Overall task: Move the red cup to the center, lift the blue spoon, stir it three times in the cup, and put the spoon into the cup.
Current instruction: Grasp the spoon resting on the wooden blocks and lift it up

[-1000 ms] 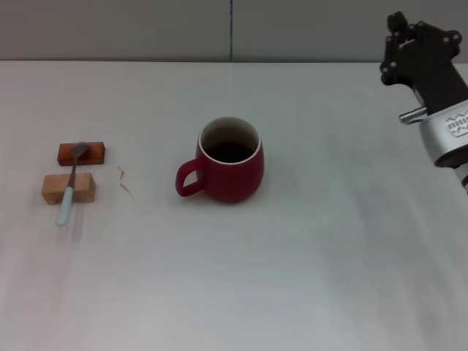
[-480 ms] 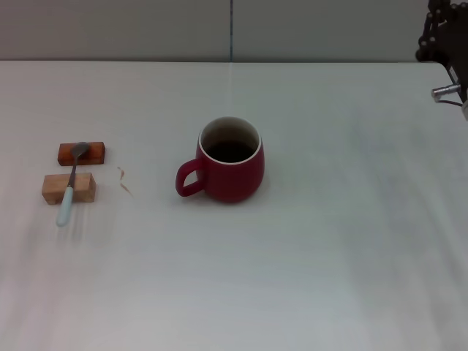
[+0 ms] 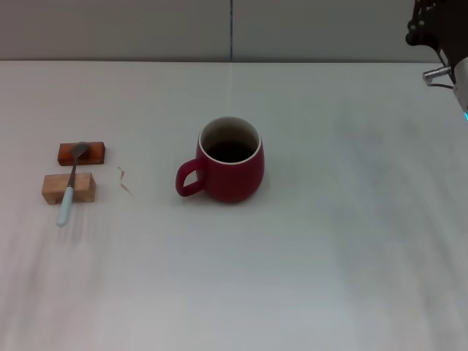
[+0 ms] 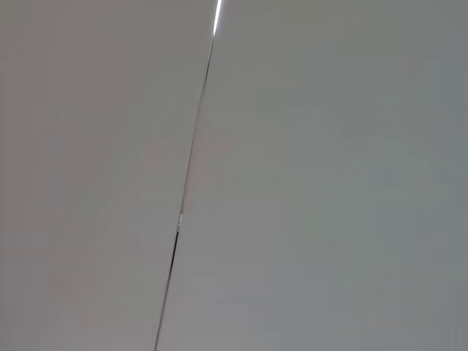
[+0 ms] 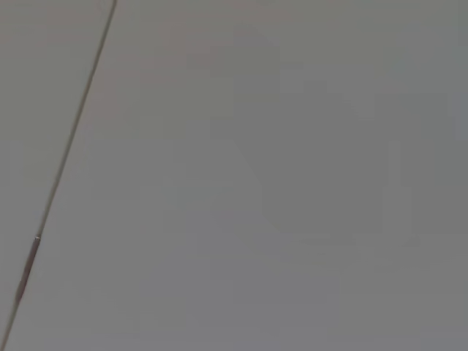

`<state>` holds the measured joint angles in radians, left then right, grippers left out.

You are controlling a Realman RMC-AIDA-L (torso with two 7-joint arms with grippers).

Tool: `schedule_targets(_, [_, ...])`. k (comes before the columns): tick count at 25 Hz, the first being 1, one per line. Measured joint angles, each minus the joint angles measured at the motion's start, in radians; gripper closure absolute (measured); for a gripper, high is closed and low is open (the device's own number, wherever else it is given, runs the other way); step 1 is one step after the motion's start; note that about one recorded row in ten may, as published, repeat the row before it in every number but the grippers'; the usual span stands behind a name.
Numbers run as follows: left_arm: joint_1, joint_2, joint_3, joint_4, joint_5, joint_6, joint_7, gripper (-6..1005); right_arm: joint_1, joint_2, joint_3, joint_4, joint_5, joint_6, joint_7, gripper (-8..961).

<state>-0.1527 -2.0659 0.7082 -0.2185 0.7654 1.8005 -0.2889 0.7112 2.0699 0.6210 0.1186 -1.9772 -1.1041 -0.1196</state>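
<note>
The red cup (image 3: 228,161) stands upright near the middle of the white table, its loop handle pointing left and its inside dark. Far to its left the blue spoon (image 3: 69,186) lies across two small wooden blocks (image 3: 69,188), metal bowl on the far block, pale handle hanging over the near one. My right gripper (image 3: 431,25) is raised at the top right corner of the head view, far from the cup. The left gripper is out of view. Both wrist views show only a plain grey wall with a seam.
A reddish wooden block (image 3: 81,153) sits behind the pale one. A small curl of thread (image 3: 125,181) lies between the blocks and the cup. The table's far edge meets a grey wall (image 3: 146,29).
My right arm has pulled up and to the right, away from the table, until only its tip shows at the corner. The cup and spoon have not moved.
</note>
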Motion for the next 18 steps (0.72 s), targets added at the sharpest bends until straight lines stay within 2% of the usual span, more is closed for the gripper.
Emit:
schedule_targets(2, [-0.013,0.001,0.003,-0.072,0.003,0.015,0.042,142,-0.002,0.000,0.000,-0.011,0.000,0.000,0.000,924])
schedule_targets(6, [-0.034,0.000,0.007,-0.137,0.004,0.019,0.092,142,-0.008,-0.001,0.000,-0.015,0.000,0.000,0.000,923])
schedule_targets(18, [-0.159,0.006,-0.014,-0.445,-0.002,0.025,0.386,140,-0.027,0.001,0.000,-0.033,0.000,0.000,0.004,924])
